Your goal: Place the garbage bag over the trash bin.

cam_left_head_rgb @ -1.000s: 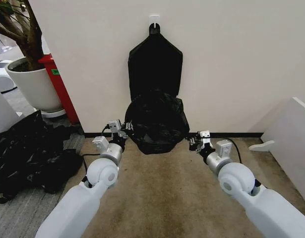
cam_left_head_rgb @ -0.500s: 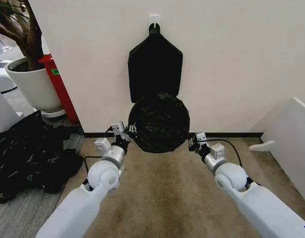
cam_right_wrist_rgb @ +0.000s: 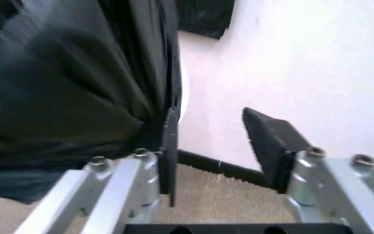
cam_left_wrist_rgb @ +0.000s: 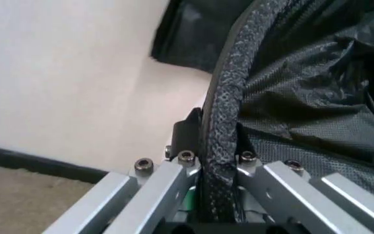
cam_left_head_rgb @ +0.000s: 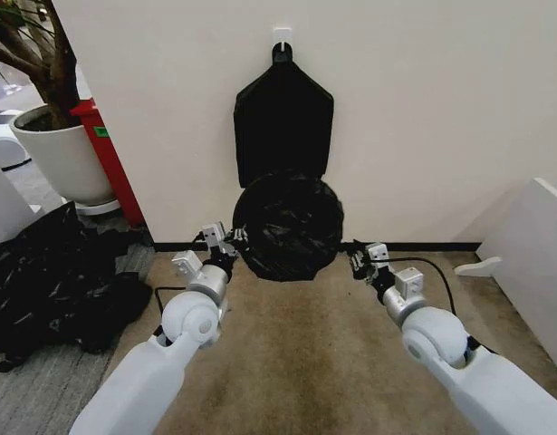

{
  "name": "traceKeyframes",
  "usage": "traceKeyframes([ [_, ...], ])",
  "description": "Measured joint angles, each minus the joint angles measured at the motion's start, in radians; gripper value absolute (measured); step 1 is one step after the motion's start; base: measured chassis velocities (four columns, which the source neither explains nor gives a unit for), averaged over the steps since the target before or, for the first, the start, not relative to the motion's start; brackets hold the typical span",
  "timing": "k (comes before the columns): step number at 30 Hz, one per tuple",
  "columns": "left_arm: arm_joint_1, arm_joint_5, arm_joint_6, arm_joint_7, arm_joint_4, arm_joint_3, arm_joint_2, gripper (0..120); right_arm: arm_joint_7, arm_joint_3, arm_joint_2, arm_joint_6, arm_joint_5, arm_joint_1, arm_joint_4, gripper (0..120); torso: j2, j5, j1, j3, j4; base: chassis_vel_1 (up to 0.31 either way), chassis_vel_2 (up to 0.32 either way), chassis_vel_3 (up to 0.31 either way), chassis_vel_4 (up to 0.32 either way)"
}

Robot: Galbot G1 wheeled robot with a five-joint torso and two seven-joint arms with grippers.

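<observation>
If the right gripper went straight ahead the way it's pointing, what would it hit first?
Probably the wall. The right gripper is open beside the bag, one finger against it, and points past the bin's side towards the baseboard, though depth is unclear.

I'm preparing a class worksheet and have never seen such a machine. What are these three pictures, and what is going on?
A two-armed robot filmed itself. One picture looks down from its head; the other two come from cameras on its wrists. On the floor by the wall stands a bin already draped in the black garbage bag. The left pincer is clamped on the bag-covered rim; the right pincer is open beside the bag. A flat black bundle hangs on the wall above, and a black plastic heap lies to the left.
</observation>
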Motion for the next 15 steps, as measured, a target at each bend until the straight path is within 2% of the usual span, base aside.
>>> traceKeyframes([
  [3, -0.007, 0.033, -0.005, -0.013, 0.031, 0.004, -0.004, 1, 0.067, 0.031, 0.000, -0.006, -0.003, -0.031, 0.080, 50, 0.000, -0.0001, 0.000, 0.000, -0.0002, 0.000, 0.000, 0.000, 0.000],
  [5, -0.008, 0.049, -0.008, -0.014, 0.038, 0.007, -0.004, 1, 0.083, 0.037, -0.001, -0.013, 0.001, -0.030, 0.106, 53, 0.000, -0.0002, 0.000, 0.000, -0.0002, 0.000, 0.000, 0.000, 0.000],
  [9, -0.007, 0.174, -0.026, -0.014, 0.051, 0.045, 0.000, 1, 0.179, 0.022, -0.007, -0.096, 0.127, 0.053, 0.257, 71, 0.000, -0.0010, 0.000, 0.000, 0.0001, 0.000, 0.000, 0.000, 0.000],
  [12, -0.001, 0.272, -0.048, -0.014, 0.054, 0.058, -0.003, 1, 0.177, -0.028, 0.019, -0.128, 0.186, 0.091, 0.289, 83, 0.000, -0.0005, 0.000, 0.000, 0.0001, 0.000, 0.000, 0.000, 0.000],
  [15, 0.006, 0.328, -0.064, -0.014, 0.058, 0.067, -0.013, 1, 0.170, -0.083, 0.057, -0.139, 0.205, 0.112, 0.272, 79, 0.000, -0.0003, 0.000, 0.000, 0.0000, 0.000, 0.000, 0.000, 0.000],
])
